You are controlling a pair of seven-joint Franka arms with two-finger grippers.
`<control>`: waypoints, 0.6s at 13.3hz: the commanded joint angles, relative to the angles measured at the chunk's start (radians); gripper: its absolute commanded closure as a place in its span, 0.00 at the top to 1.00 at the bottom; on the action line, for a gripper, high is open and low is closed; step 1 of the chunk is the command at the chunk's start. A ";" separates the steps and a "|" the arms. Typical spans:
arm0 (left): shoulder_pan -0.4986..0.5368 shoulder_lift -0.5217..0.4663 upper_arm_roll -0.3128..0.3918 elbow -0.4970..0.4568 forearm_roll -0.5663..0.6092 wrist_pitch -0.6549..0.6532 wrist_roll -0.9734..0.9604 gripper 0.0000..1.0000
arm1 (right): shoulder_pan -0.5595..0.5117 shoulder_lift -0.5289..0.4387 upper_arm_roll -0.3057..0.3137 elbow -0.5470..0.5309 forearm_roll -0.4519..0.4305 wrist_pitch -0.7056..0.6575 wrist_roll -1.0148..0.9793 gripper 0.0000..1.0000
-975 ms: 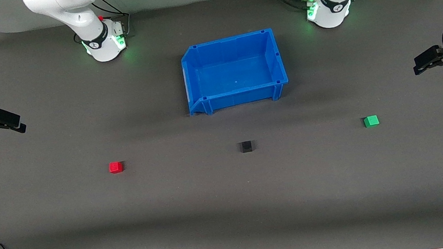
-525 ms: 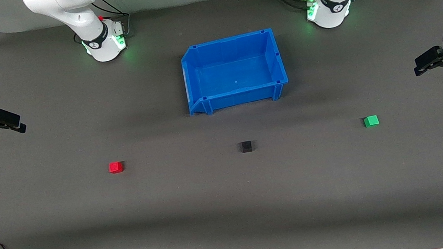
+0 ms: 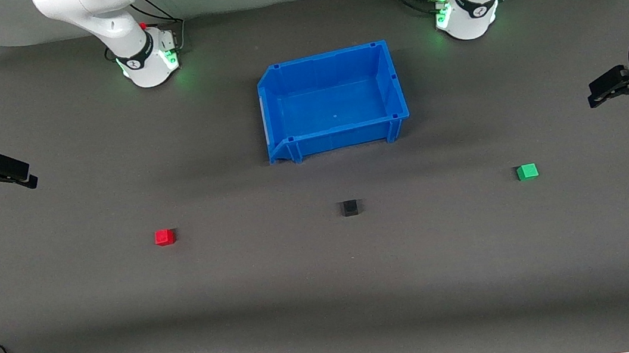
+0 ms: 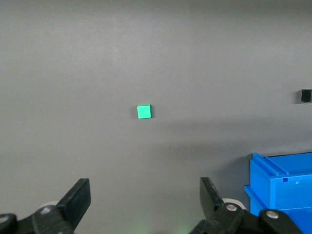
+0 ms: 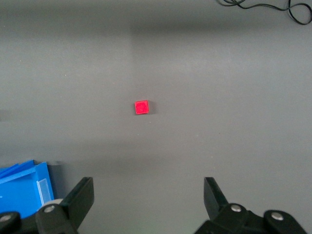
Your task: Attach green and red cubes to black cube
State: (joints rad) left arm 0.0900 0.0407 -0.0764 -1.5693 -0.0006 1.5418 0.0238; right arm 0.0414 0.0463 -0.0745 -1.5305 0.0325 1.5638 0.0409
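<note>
Three cubes lie well apart in a row on the bench (image 3: 329, 294): the red cube (image 3: 164, 237) toward the right arm's end, the black cube (image 3: 349, 207) between, the green cube (image 3: 527, 171) toward the left arm's end. A blue bin (image 3: 392, 80) stands farther from the front camera than the black cube. The left gripper (image 4: 145, 202) and right gripper (image 5: 148, 200) hang wide open and empty, each over its own end of the bench.
</note>
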 commanded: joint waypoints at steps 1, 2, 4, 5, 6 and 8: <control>-0.001 -0.001 0.001 -0.038 -0.007 0.017 0.001 1.00 | 0.017 0.021 -0.010 0.024 -0.006 -0.005 0.249 1.00; 0.005 0.001 0.001 -0.057 -0.012 0.035 -0.001 1.00 | 0.012 0.039 -0.010 0.050 -0.002 -0.005 0.380 1.00; 0.007 0.004 0.001 -0.121 -0.012 0.104 -0.001 1.00 | 0.011 0.075 -0.013 0.085 0.042 -0.005 0.621 1.00; 0.008 -0.001 0.006 -0.168 -0.012 0.156 -0.002 1.00 | 0.011 0.078 -0.013 0.086 0.046 -0.005 0.745 1.00; 0.010 -0.002 0.009 -0.204 -0.012 0.196 -0.002 0.99 | 0.011 0.084 -0.013 0.087 0.047 -0.005 0.857 1.00; 0.028 0.001 0.010 -0.273 -0.012 0.275 -0.002 0.98 | 0.002 0.090 -0.018 0.086 0.107 -0.007 1.069 1.00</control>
State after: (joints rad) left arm 0.0999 0.0636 -0.0676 -1.7630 -0.0010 1.7459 0.0225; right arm 0.0419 0.1159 -0.0763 -1.4773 0.0795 1.5685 0.9247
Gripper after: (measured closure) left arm 0.018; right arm 0.000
